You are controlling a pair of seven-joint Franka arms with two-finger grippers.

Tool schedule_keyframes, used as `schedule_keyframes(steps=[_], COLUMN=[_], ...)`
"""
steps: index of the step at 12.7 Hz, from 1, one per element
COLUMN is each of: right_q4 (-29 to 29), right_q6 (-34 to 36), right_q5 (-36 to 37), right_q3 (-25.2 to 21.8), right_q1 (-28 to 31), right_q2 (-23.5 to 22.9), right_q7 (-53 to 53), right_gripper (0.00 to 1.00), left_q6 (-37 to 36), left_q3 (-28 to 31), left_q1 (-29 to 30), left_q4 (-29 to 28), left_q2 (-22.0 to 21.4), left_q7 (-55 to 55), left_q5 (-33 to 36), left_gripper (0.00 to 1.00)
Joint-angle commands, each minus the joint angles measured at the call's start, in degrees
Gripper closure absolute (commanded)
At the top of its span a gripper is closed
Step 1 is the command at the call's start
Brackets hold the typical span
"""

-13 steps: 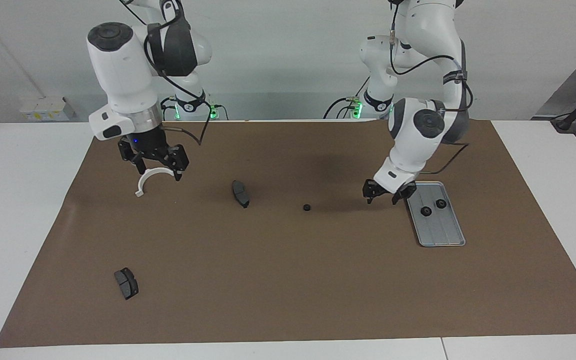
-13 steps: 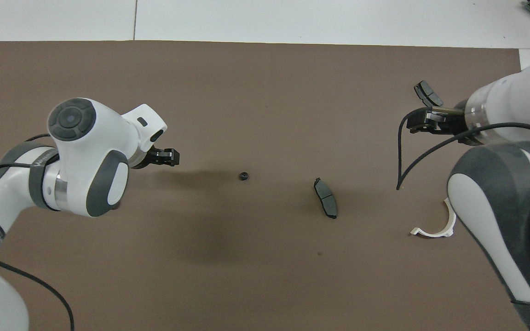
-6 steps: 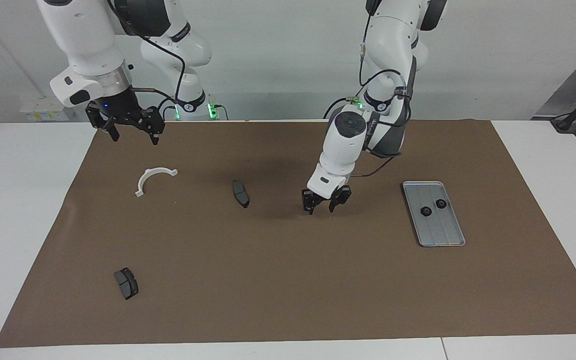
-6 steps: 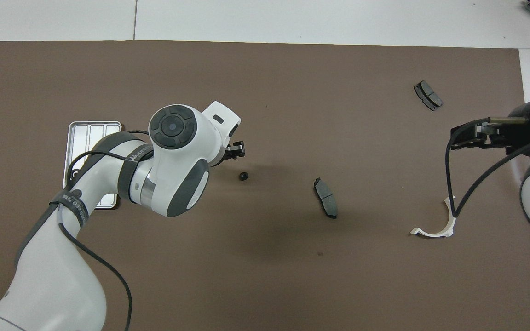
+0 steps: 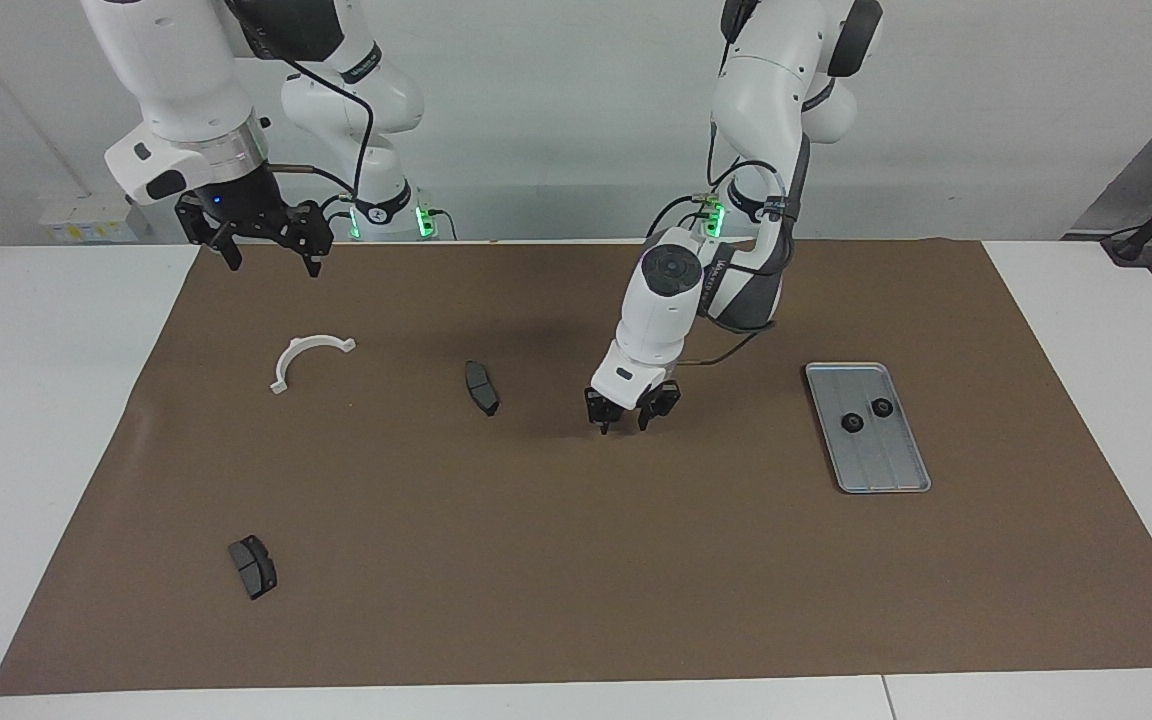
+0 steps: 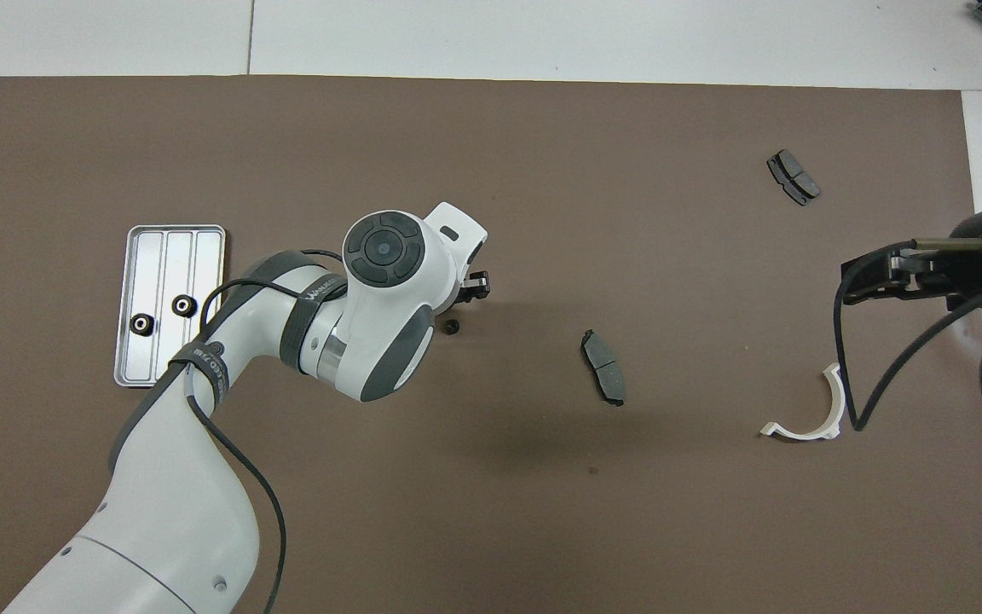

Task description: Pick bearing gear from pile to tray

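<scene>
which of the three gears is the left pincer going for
The lone gear on the brown mat, directly beneath the left pincer. The other two gears already sit in the tray.

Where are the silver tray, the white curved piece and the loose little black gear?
tray (image 5: 886,470), facing view, bare ridged floor.
white curved bracket (image 5: 298,352), facing view, arc's middle.
loose gear (image 6: 453,327), overhead view, its top.

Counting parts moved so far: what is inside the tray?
Two small black gears sit in the tray, side by side. Nothing covers it in the facing view; its remaining floor is bare.
</scene>
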State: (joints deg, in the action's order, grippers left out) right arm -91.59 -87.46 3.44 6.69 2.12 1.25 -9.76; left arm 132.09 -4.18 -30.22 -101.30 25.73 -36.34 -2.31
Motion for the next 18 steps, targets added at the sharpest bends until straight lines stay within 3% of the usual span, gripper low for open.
schedule_keyframes(steps=[1,9,18], right_q4=[-0.34,-1.05,-0.87], right_q6=[1.06,-1.39,-1.93], right_q5=[-0.98,-0.98,-0.98], right_q3=[0.25,0.25,0.16], right_q1=[1.13,1.22,2.01], right_q2=[0.77,0.77,0.77], right_q7=[1.50,1.58,1.32], right_gripper=[0.00,0.00,0.00], left_q6=[-0.86,-0.87,-1.13], left_q3=[1.01,0.92,0.92], left_q1=[-1.94,-3.18,-3.18], left_q4=[-2.39,-3.46,-3.64], left_q2=[-0.76,-0.77,-0.77], left_q7=[-0.58,-0.67,-0.58], left_q5=[-0.50,-0.50,-0.50], left_gripper=[0.39,0.47,0.72])
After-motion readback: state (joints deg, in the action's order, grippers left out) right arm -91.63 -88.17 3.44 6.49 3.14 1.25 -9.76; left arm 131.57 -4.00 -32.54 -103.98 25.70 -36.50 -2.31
